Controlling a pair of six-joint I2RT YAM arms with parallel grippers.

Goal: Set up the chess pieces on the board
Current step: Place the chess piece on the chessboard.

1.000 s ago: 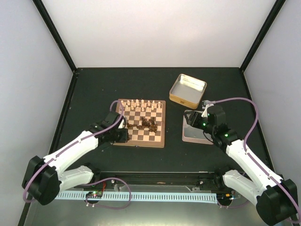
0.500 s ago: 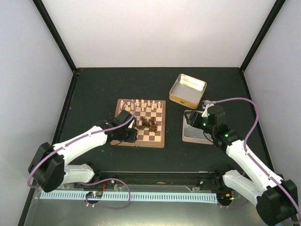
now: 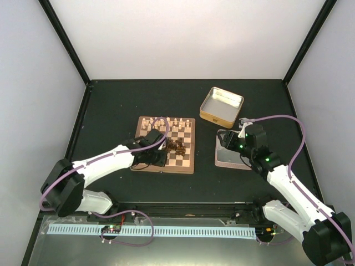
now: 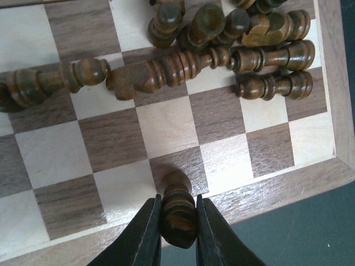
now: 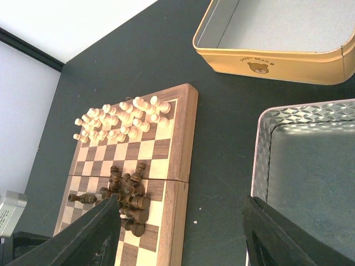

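Piece point(image 4: 178, 216), just one, in left hand point(image 4: 177, 203); one board point(image 4: 166, 125).

Toppled chess pieces point(image 4: 183, 66) crowd the board's point(image 4: 166, 124) middle; near squares open.

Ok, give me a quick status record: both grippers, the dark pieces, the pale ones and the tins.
left gripper: shut on one dark piece, over a square in the edge row of the board
right gripper: open, empty, by the silver tin
dark pieces: the others lie toppled in a heap mid-board
pale pieces: upright, two rows at the far edge
yellow tin: open, nothing visible inside
held piece touching board: cannot tell
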